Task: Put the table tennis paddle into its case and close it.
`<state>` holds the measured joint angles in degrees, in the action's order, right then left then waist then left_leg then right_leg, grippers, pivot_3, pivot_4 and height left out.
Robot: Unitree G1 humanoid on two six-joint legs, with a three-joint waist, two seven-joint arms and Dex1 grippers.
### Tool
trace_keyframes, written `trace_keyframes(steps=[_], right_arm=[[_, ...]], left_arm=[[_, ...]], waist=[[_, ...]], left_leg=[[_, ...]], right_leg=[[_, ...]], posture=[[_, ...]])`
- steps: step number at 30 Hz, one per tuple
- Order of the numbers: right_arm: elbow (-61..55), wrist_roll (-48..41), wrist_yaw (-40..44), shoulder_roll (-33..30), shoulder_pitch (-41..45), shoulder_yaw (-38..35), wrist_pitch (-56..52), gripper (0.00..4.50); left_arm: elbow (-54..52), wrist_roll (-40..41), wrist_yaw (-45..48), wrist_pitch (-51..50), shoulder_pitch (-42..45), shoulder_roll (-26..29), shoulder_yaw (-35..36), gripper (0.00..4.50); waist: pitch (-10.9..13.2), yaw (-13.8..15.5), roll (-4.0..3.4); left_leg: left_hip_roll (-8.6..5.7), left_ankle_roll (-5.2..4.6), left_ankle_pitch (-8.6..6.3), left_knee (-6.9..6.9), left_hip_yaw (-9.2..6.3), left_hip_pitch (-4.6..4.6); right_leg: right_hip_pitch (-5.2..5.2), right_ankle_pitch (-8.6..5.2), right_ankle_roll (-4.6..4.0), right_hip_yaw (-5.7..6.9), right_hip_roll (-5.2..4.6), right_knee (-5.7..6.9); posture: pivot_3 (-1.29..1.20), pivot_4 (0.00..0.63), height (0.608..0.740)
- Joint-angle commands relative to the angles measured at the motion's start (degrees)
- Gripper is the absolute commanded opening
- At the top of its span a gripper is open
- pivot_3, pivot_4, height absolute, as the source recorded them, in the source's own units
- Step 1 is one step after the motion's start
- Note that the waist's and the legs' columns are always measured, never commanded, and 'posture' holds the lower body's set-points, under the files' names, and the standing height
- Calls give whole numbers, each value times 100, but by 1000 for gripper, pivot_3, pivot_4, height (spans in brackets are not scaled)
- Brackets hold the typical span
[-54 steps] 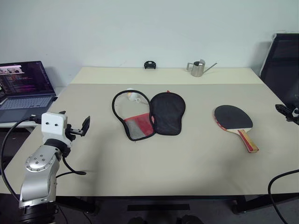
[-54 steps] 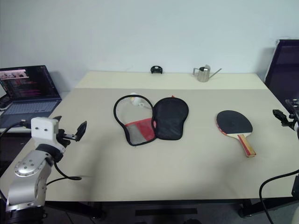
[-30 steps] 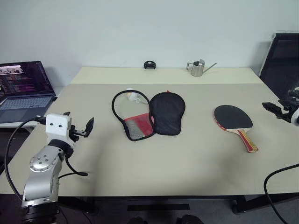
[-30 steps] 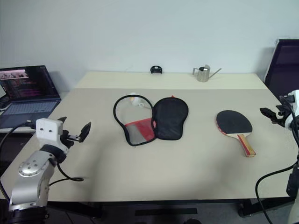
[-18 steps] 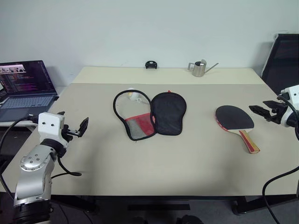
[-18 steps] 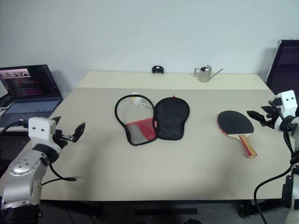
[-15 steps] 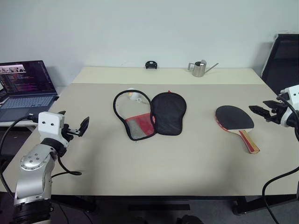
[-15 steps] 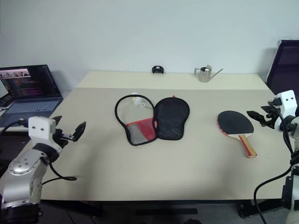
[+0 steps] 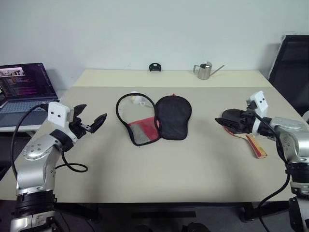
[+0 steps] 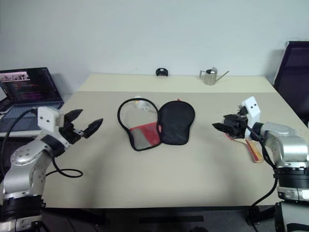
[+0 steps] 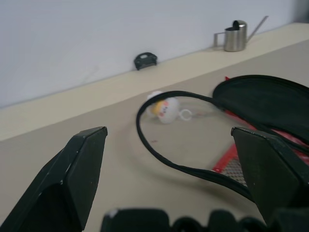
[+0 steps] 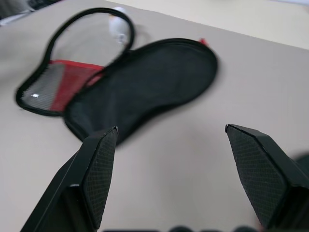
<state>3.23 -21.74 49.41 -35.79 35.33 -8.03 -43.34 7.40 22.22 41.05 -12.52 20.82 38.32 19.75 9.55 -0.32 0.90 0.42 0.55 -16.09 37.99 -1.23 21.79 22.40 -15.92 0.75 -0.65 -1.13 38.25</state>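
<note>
The case (image 9: 173, 116) lies unzipped and spread flat mid-table, its black half to the right and its mesh-and-red half (image 9: 140, 129) to the left. A white-yellow ball charm (image 9: 138, 100) sits at its far rim. Off to the right lies the table tennis paddle; its striped handle (image 9: 257, 146) shows, while my right gripper (image 10: 220, 123) hovers open and empty over the black face, pointing left toward the case. My left gripper (image 9: 93, 112) hangs open and empty above the table left of the case, pointing at it. The left wrist view shows the case rim (image 11: 161, 152) and the ball charm (image 11: 164, 107) between its fingers (image 11: 75, 176).
An open laptop (image 9: 24, 92) stands off the table's left side. At the table's far edge are a small metal watering can (image 9: 204, 71) and a small black object (image 9: 154, 67). A black chair (image 9: 292, 63) stands at the right. Cables hang from both arms.
My right gripper has swung left from beyond the table's right edge to over the paddle's face. My left gripper has risen slightly and turned right toward the case.
</note>
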Motion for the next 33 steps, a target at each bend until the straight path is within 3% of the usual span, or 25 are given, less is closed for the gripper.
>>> trace_keyframes(steps=[1, 3, 9, 20, 33], right_arm=[[-350, -166, -437, 596, 118, 288, -171, 4253], [-252, -63, -657, 882, 208, 425, -160, 4466], [669, 473, -1435, 1681, 544, 850, 307, 4466], [2695, 1364, -2674, 2564, 1174, 1018, 1469, 4466], [3119, 1843, -2787, 3105, 1311, 1412, 1853, 4466]], left_arm=[[90, 150, 453, -34, 408, 162, -178, 4500], [185, 135, 647, -54, 532, 198, -283, 4500], [343, 140, 1084, -78, 789, 228, -485, 4500], [268, 402, 1848, -675, 1070, 455, -628, 4500], [345, 304, 1993, -620, 1281, 406, -715, 4500]], waist=[[0, -4, 0], [0, -10, 0], [-2, -39, 3], [-1, -155, 3], [-1, -167, 3]], left_leg=[[1, 0, 0, 2, -2, 0], [-1, 0, 0, 5, 0, 0], [-3, 2, 2, 13, 30, 30], [1, 7, 5, 11, 33, 33], [3, 7, 6, 10, 33, 32]], right_leg=[[1, 0, 0, 1, 2, 3], [4, 0, 0, -1, 2, 15], [74, -1, -1, -31, 2, 65], [83, -2, -3, -32, 6, 72], [84, -2, -3, -34, 7, 74]], posture=[[0, 150, 740], [0, 150, 740], [0, 150, 740], [0, 150, 740], [0, 150, 740]])
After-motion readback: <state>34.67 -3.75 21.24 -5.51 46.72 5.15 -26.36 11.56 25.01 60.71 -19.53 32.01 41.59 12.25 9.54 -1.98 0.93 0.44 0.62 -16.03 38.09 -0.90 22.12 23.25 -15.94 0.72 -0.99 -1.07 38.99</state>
